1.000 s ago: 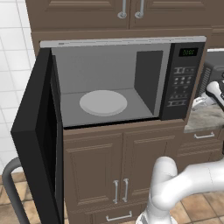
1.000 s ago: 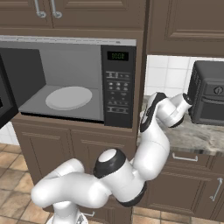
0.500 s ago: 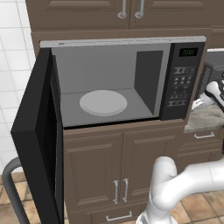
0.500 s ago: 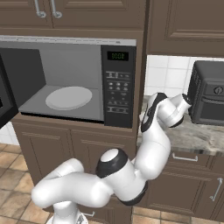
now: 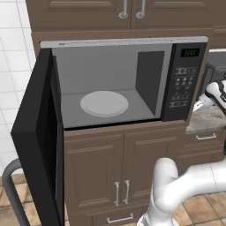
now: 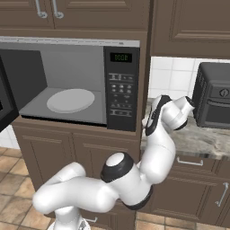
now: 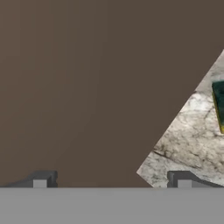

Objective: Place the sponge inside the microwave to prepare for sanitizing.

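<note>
Sponge [image 7: 219,105] lies on the stone counter [image 7: 188,144], at the right edge of the hand view, with its dark side up. Closest to the camera, the gripper [image 7: 112,181] has its two tips spread wide and holds nothing. Farther off, the microwave [image 5: 132,84] stands with its door [image 5: 37,141] open and its white round plate [image 5: 104,103] bare.

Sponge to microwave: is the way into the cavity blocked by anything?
Nothing visible blocks it. The microwave door is swung wide open and the turntable is bare. The sponge lies on the stone counter, at the edge of the hand view, not yet grasped; the gripper has open jaws.
</note>
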You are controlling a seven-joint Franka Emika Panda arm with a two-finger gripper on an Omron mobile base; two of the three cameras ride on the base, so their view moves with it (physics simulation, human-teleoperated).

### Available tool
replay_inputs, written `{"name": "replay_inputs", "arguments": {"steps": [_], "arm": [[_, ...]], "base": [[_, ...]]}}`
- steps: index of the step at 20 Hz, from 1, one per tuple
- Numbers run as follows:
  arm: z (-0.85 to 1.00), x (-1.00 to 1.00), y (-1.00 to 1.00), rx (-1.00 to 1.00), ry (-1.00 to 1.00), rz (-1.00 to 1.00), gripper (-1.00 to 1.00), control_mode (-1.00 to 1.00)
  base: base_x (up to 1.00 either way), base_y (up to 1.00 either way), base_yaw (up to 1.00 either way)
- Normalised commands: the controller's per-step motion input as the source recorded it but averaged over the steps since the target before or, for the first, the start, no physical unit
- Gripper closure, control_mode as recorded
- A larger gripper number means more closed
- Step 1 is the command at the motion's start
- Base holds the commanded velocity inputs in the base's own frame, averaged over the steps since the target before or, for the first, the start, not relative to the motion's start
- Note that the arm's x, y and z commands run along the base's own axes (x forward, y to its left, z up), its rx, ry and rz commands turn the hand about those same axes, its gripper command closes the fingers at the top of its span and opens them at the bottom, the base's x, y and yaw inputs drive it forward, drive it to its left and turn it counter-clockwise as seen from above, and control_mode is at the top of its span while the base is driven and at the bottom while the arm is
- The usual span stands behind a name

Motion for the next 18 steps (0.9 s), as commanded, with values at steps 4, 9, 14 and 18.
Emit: {"name": "replay_inputs", "arguments": {"steps": [4, 9, 14, 18], "arm": [[-0.11, 0.00, 0.11, 0.00, 0.00, 0.03, -1.00, -1.00], [-0.14, 0.00, 0.14, -0.01, 0.00, 0.00, -1.00, -1.00], [-0.15, 0.00, 0.15, -0.04, -0.01, 0.00, -1.00, -1.00], [-0.19, 0.00, 0.17, -0.12, -0.06, 0.01, -1.00, -1.00]], "base": [[0.00, 0.00, 0.00], [0.00, 0.00, 0.00], [0.00, 0.00, 0.00], [0.00, 0.00, 0.00]]}}
